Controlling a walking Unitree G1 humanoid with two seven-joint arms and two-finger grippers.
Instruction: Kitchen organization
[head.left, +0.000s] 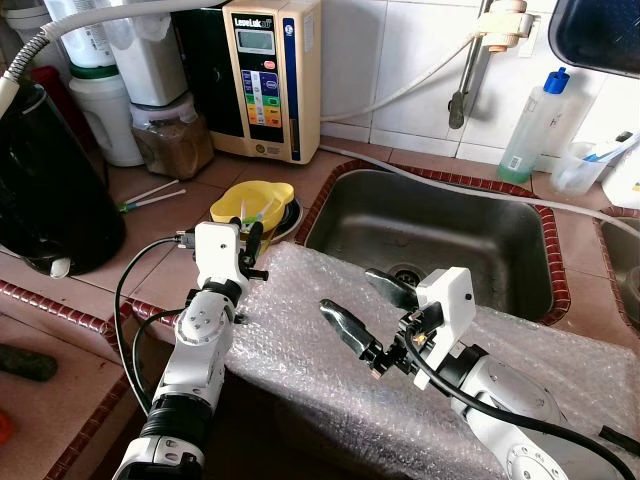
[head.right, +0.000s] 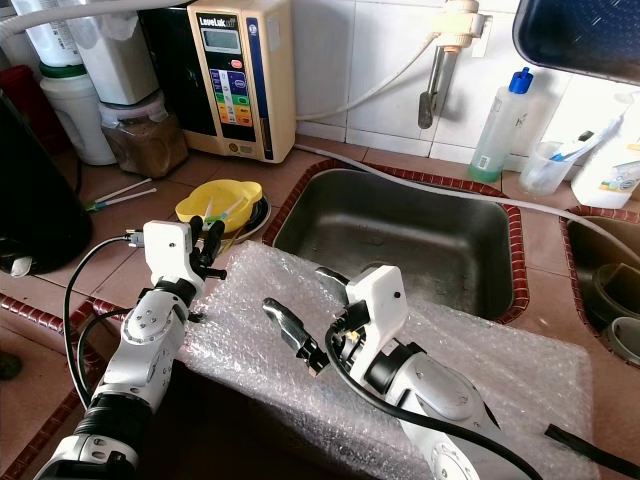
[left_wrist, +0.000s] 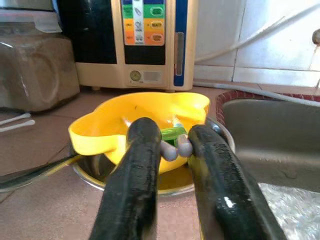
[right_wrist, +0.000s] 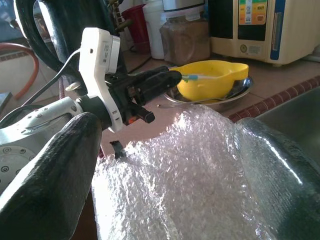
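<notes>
A yellow bowl (head.left: 255, 203) sits in a shallow metal dish (head.left: 291, 218) on the tiled counter, left of the sink. My left gripper holds a green-and-white stick (left_wrist: 172, 132). My left gripper (head.left: 252, 234) hovers just in front of the bowl, its black fingers (left_wrist: 142, 150) shut on the stick. A sheet of bubble wrap (head.left: 320, 350) is draped over the counter's front edge. My right gripper (head.left: 366, 306) is open above the wrap, its fingers (right_wrist: 55, 165) wide apart and empty.
The steel sink (head.left: 440, 235) lies behind the wrap. A cream water machine (head.left: 265, 75), a jar of brown powder (head.left: 172, 135) and a black appliance (head.left: 45, 190) stand at the back left. A soap bottle (head.left: 530, 125) and clear cup (head.left: 580, 165) stand back right.
</notes>
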